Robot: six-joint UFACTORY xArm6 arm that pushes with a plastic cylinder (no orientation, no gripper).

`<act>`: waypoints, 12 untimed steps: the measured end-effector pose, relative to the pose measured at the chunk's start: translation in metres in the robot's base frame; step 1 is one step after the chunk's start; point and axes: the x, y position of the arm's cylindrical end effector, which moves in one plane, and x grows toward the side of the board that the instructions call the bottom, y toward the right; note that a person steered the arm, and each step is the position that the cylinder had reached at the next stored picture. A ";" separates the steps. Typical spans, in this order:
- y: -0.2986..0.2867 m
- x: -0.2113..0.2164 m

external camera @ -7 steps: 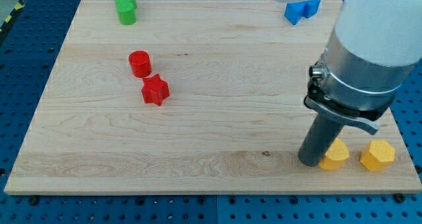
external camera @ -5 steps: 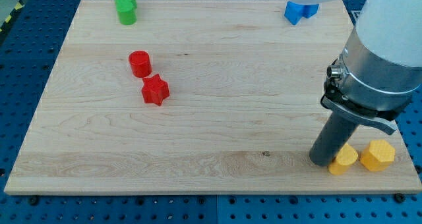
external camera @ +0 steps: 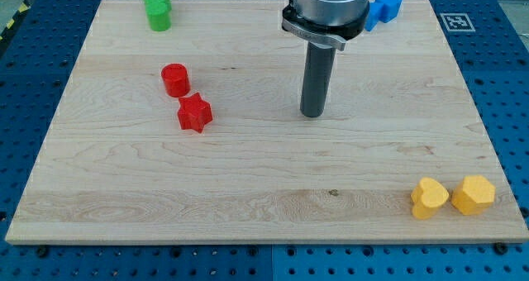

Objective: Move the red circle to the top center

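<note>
Lower right of the frame, nearest the view: two yellow plastic blocks, a heart-like yellow block (external camera: 429,198) and a six-sided yellow block (external camera: 473,194), just beside each other near the edge of the pale wooden counter (external camera: 248,198). Well apart from anything that matters here.

Middle of the frame: my tip (external camera: 312,115) rests on bare counter, no block touching it. No jaws on this rig, only the dark rod, so nothing is clenched or grasped.

Left of centre: the red star-shaped block (external camera: 195,113), and just above-left of it, nearly touching, the red circle, a short red cylinder (external camera: 175,79). The cylinder sits well left of my tip and far short of top centre.

Top edge: green star-like block (external camera: 156,9) at upper left; blue block (external camera: 382,8) at upper right, partly hidden by the arm.

Arm pose: rod upright, hanging from the grey collar at top centre. Judgement: the tip probably needs to get to the cylinder's lower-left side to push it up-right, with the star crowding that approach.
</note>
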 end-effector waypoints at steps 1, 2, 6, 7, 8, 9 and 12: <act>-0.018 0.034; -0.060 0.069; -0.200 -0.030; -0.200 -0.054; -0.200 -0.081; -0.220 -0.097; -0.203 -0.115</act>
